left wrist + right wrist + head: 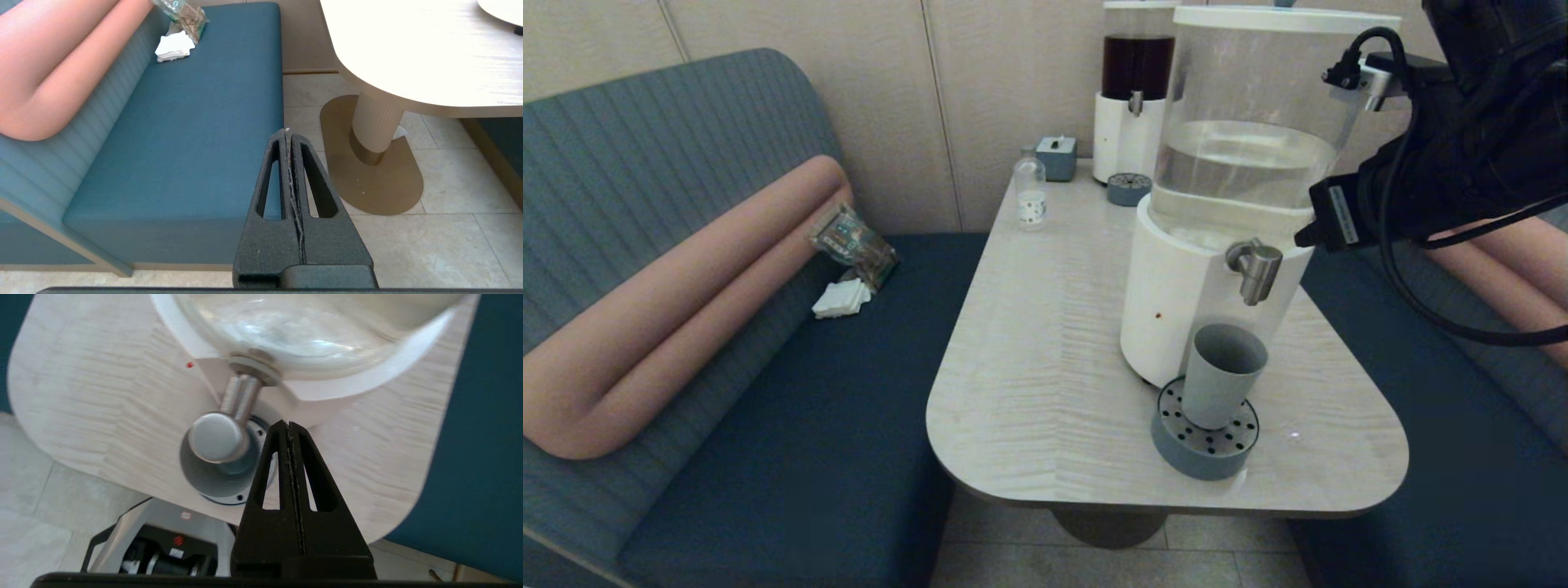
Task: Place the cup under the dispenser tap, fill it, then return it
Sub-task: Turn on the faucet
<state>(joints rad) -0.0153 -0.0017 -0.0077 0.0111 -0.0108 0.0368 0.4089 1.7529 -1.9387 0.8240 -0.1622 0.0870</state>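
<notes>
Table [1045, 367], right gripper [289, 425] closed above cup [1223, 376]

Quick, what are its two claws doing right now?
Left gripper: closed, empty, parked over the floor beside the bench.
Right gripper: closed, empty, above the cup near the tap.

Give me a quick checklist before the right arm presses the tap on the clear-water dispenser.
1. Cup upright on the round drip tray: ok.
2. Cup mouth below the dispenser tap: ok; the right wrist view looks down past the tap head into the cup.
3. Right gripper shut, holding nothing, above and beside the tap, not touching it: ok.
4. Clear tank has liquid: ok, roughly half full.
5. Liquid already in the cup: cannot tell, the tap head hides most of the inside.
6. Left gripper shut and parked over the floor beside the bench, away from the table: ok.
</notes>
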